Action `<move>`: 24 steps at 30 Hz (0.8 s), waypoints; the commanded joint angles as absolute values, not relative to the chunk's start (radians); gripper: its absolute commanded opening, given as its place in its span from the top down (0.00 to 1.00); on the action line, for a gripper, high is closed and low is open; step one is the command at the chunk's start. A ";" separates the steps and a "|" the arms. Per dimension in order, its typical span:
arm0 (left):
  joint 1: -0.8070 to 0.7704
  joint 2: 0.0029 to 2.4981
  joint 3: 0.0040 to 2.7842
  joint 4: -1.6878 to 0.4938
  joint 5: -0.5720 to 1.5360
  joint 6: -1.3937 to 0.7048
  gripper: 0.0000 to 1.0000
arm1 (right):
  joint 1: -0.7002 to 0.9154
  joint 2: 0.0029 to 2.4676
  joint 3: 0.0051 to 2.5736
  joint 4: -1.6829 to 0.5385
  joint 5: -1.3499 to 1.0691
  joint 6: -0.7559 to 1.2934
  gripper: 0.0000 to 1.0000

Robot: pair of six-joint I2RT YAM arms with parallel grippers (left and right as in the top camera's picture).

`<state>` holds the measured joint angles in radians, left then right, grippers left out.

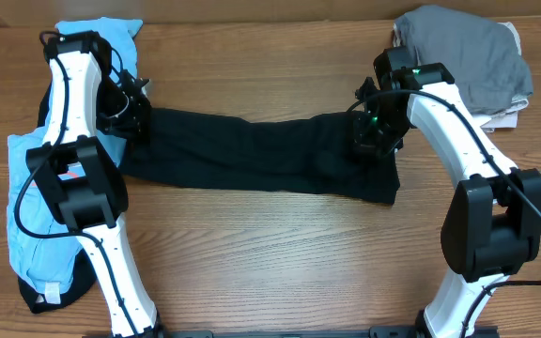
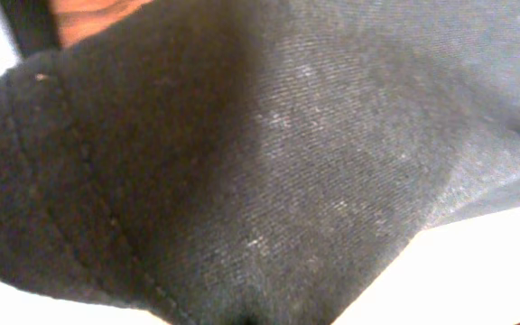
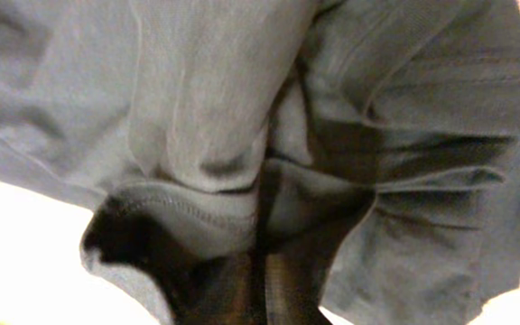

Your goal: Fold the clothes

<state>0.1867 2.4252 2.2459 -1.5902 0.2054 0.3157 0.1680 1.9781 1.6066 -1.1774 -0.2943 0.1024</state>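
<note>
A black T-shirt [image 1: 252,150] lies stretched in a long band across the middle of the table. My left gripper [image 1: 137,120] is shut on its left end. At the other end my right gripper [image 1: 376,136] is shut on the cloth. In the left wrist view black fabric [image 2: 269,153] with a stitched hem fills the frame and hides the fingers. The right wrist view shows bunched folds of the shirt [image 3: 197,99] pinched between the closed fingertips [image 3: 283,284] at the bottom edge.
A light blue garment [image 1: 26,207] lies under and beside the left arm, with more of it at the back left [image 1: 101,30]. A grey garment [image 1: 468,56] is piled at the back right over something pale [image 1: 501,118]. A dark piece with a white label [image 1: 50,296] lies front left.
</note>
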 commanded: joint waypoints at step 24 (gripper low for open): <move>0.164 2.401 2.386 -1.690 0.019 0.202 0.96 | 0.031 1.940 1.264 -0.880 -0.308 0.258 0.96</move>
<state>0.1612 2.4252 2.3600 -1.6871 0.0658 0.2352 0.0566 1.9736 1.2694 -0.8833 -0.3325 0.2447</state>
